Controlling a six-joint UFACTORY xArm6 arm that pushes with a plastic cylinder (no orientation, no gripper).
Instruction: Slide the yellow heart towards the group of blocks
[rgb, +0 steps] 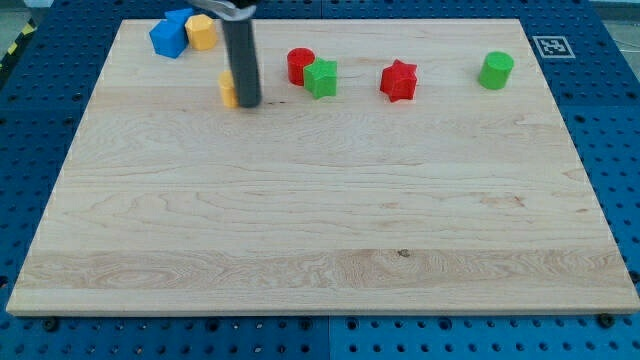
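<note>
My tip (247, 104) rests on the board in the upper left part, touching the right side of a small yellow block (228, 89). The rod hides part of that block, so I cannot make out its shape. Above and to the left, near the board's top edge, a blue cube (167, 39), a second blue block (180, 17) behind it and a yellow-orange block (202, 32) sit close together as a group. The rod's upper part stands just right of this group.
A red cylinder (300, 65) touches a green star (321, 78) right of my tip. A red star (399, 80) and a green cylinder (495, 70) lie further right. A black-and-white marker (547, 45) sits off the board's top right corner.
</note>
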